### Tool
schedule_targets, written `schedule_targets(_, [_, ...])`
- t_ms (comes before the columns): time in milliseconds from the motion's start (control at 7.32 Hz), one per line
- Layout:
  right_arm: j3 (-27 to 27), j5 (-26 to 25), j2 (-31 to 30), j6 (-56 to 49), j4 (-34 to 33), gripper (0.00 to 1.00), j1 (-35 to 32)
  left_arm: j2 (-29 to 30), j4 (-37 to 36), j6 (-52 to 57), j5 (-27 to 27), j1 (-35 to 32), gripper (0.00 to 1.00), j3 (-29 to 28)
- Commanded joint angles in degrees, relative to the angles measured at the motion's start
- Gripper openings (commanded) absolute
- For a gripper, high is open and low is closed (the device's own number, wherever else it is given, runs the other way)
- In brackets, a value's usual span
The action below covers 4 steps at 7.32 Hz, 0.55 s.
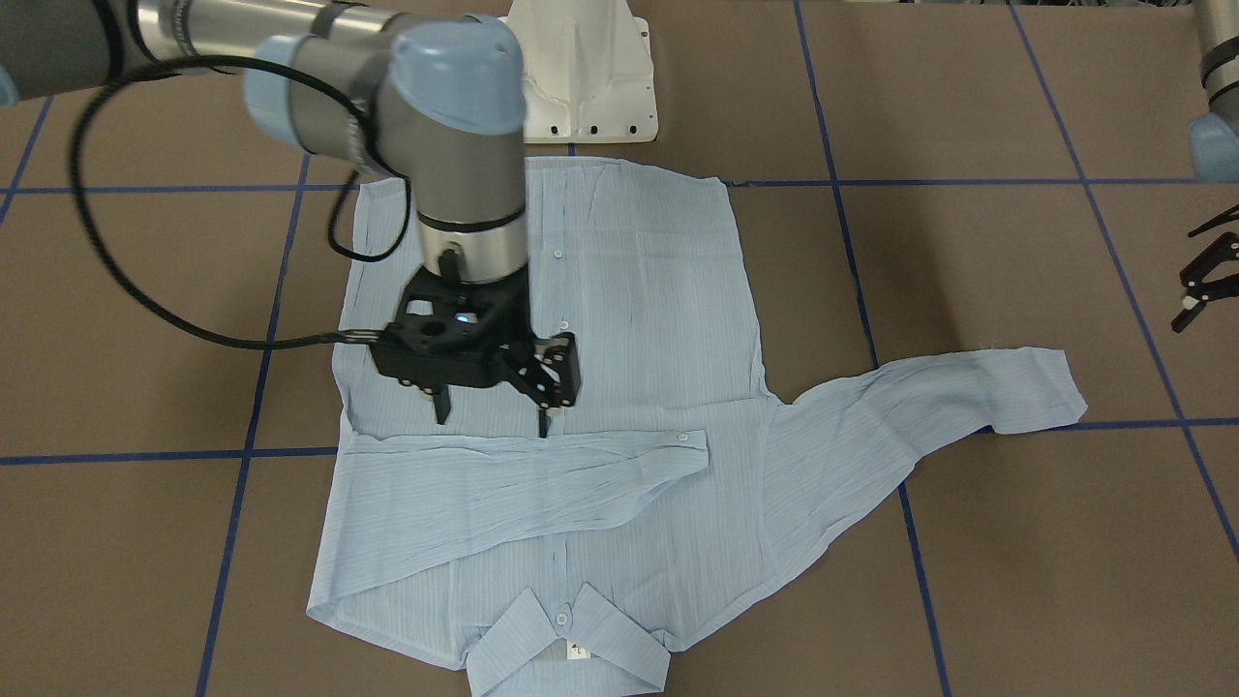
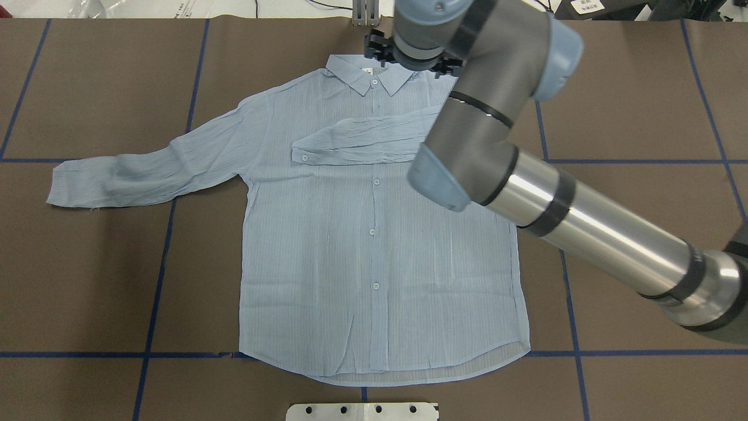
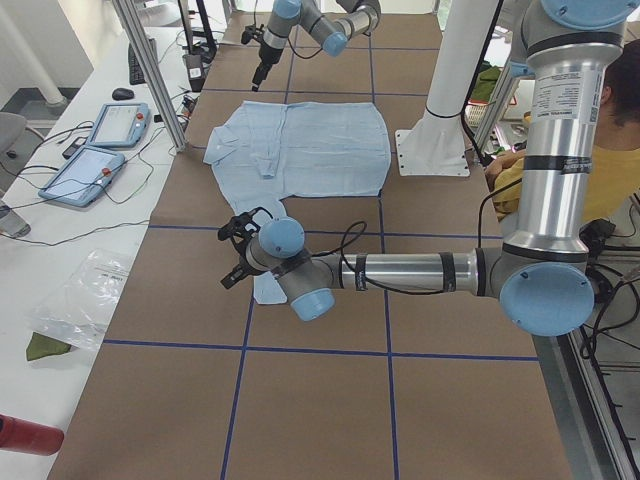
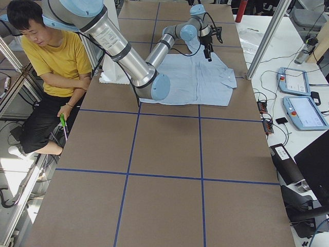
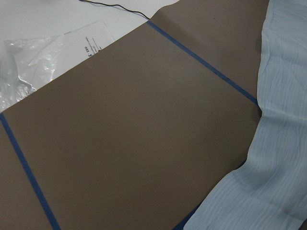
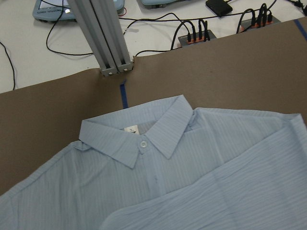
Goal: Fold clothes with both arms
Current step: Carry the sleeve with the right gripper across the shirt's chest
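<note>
Shirt (image 2: 374, 234) laid flat on tabletop (image 2: 87, 263), one sleeve (image 2: 362, 140) folded across chest. Right gripper (image 1: 494, 418) jaws seen spread, empty, in front-facing view; largely hidden overhead by arm (image 2: 485, 117). Left gripper (image 1: 1193, 279) jaws spread, off shirt, near outstretched cuff (image 1: 1060, 387).

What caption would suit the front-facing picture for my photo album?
Right gripper, open, above a pale-blue shirt: folded sleeve across its chest, outstretched sleeve on the brown table.

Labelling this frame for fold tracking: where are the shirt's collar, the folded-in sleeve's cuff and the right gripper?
collar (image 6: 165, 132): right wrist view, on its flap at the view's right.
cuff (image 1: 678, 453): front-facing view, middle of the band.
right gripper (image 1: 494, 423): front-facing view, midway between its open fingertips.
</note>
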State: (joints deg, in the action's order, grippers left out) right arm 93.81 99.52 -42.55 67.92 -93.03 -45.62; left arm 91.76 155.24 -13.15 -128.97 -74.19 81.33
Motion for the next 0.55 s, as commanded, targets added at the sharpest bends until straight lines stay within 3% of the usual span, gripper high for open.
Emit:
schedule_targets(0, [13.74, 11.96, -14.18, -15.74, -1.45, 1.00, -9.97, 0.00, 12.67, -15.89, 13.26, 10.96, 1.00, -5.89])
schedule_targets(137, [14.90, 16.10, -18.49, -20.85, -0.32, 1.00, -14.19, 0.00, 13.77, -19.69, 13.66, 13.96, 1.00, -6.79])
schedule_targets(410, [14.65, 22.53, -30.69, -24.75, 15.17, 1.00, -20.01, -2.01, 13.78, -20.16, 16.11, 16.96, 1.00, -6.80])
